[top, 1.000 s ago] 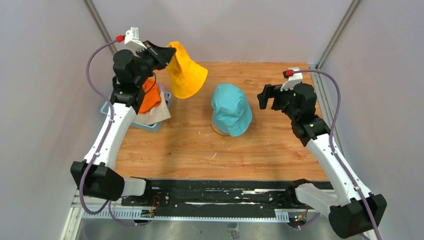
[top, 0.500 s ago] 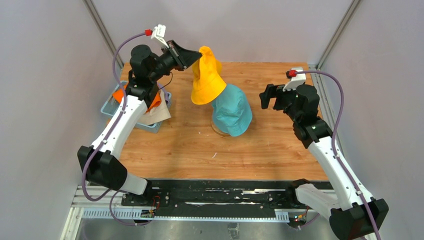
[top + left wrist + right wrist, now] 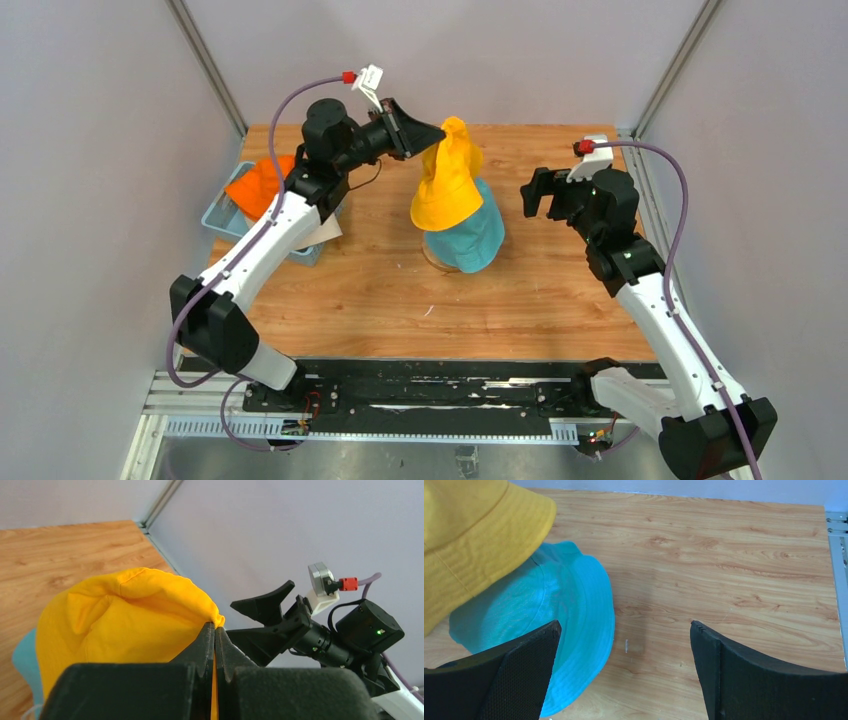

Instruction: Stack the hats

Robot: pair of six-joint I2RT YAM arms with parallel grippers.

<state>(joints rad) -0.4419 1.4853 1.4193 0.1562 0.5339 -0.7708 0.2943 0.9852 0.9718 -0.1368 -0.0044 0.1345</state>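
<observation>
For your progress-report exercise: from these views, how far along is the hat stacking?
Done: teal hat sits mid-table. In hand: left gripper shut on the yellow hat, hanging over the teal one. Left: lowering it, then the orange hat in the basket. Idle: right gripper, open and empty.

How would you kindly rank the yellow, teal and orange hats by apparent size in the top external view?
1. yellow hat, hanging nearer the camera.
2. teal hat, partly covered by it, so that ranking is unsure.
3. orange hat, partly hidden.
</observation>
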